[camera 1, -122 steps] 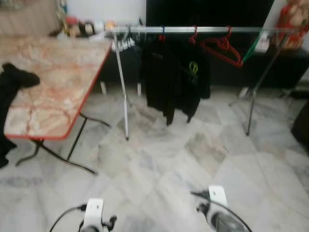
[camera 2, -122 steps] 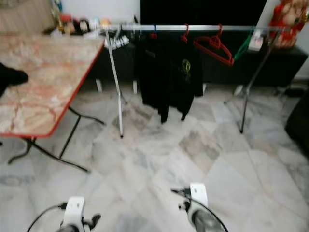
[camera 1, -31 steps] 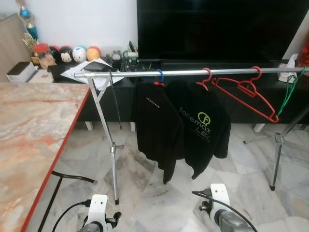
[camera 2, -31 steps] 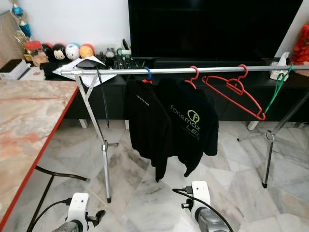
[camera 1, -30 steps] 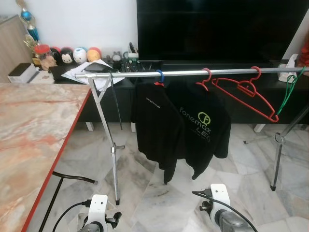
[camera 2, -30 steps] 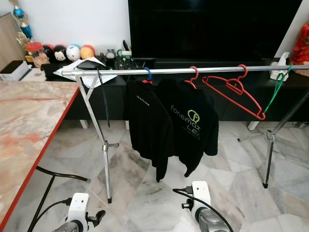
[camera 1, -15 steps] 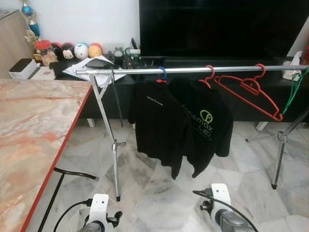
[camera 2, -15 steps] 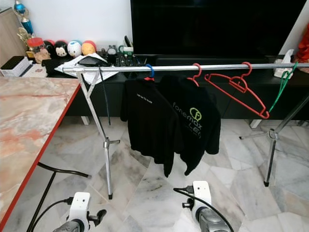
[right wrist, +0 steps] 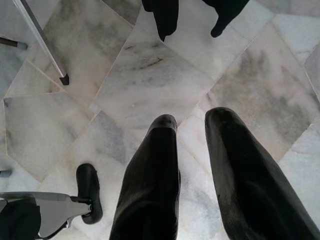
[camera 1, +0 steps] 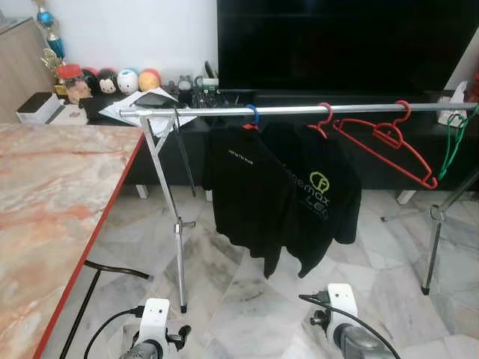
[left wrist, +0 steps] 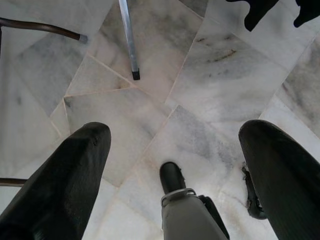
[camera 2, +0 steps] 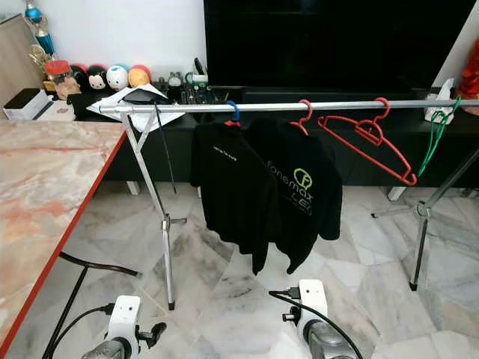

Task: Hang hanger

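In front of you: a silver metal clothes rail (camera 1: 299, 110), the landmark for every place below.
Rail: a thin round tube on slanted tripod legs, standing on pale veined marble floor (camera 1: 247, 299).
Red hanger (camera 1: 385, 143): bare plastic, hooked near the rail's right end, tilted down to the right; it looks already hung, with nothing on it.
Black shirts (camera 1: 281, 191): two soft dark tops at the rail's middle, one on a blue hook, one on a red hook, draped low so they can dry or air.
Green hanger (camera 1: 451, 142): thin, at the rail's far right end.
Table (camera 1: 52, 217): left of the rail, glossy pinkish marble top with a red edge.
Left gripper (left wrist: 175, 165): low, well short of the rail; fingers spread wide, holding nothing.
Right gripper (right wrist: 192, 165): low, short of the rail; fingers nearly together with a narrow gap, nothing between them.
Judgement: you carry no hanger, so the hanging seems done or not yet begun.
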`<state>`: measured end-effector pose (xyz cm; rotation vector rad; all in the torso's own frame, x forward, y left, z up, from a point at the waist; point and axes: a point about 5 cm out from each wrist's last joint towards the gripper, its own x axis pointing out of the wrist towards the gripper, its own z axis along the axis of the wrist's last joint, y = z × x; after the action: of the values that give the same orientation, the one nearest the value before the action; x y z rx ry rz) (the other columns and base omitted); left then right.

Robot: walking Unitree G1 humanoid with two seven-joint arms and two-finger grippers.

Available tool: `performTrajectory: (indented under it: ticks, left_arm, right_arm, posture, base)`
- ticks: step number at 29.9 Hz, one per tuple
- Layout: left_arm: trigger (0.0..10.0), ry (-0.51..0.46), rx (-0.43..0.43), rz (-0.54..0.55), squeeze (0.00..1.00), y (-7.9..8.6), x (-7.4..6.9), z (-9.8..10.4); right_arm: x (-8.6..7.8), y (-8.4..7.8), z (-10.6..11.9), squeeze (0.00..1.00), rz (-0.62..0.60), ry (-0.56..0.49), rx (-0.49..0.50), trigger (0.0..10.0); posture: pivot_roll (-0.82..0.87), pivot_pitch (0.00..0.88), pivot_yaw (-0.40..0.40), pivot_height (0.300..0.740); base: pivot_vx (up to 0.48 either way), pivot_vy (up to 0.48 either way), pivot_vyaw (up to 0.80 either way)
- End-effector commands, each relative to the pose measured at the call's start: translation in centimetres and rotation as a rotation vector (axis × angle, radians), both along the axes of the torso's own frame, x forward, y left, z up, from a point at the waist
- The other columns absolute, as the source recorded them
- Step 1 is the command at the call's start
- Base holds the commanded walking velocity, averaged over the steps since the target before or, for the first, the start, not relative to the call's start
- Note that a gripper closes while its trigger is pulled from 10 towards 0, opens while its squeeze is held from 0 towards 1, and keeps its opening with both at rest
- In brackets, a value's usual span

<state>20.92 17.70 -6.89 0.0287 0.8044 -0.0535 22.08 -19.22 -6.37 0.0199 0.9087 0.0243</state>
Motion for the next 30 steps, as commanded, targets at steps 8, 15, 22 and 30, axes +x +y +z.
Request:
performTrajectory:
  ticks: [8, 15, 22, 30]
  left_arm:
    - [10.0, 0.018, -0.002, -0.012, 0.0, -0.16, -0.28, -0.21]
    - [10.0, 0.019, -0.001, -0.015, 0.0, -0.17, -0.3, -0.22]
    - [10.0, 0.019, 0.0, -0.017, 0.0, -0.17, -0.31, -0.22]
    - [10.0, 0.019, 0.007, -0.023, 0.0, -0.15, -0.33, -0.23]
  right_arm:
    - [0.11, -0.25, 0.11, 0.0, -0.012, -0.008, 0.002, 10.0]
    - [0.1, -0.25, 0.11, 0.0, -0.011, -0.009, 0.004, 10.0]
    - [0.09, -0.23, 0.1, 0.0, -0.009, -0.008, 0.005, 10.0]
    - [0.06, -0.23, 0.09, 0.0, -0.01, -0.01, 0.006, 10.0]
  posture:
    - [-0.08, 0.0, -0.008, 0.74]
    - [-0.08, 0.0, -0.008, 0.74]
    - [-0.07, 0.0, -0.008, 0.74]
    - [-0.07, 0.0, -0.008, 0.74]
  base:
    - [0.264, 0.0, 0.0]
    - [0.264, 0.0, 0.0]
    - [0.264, 0.0, 0.0]
    - [0.193, 0.0, 0.0]
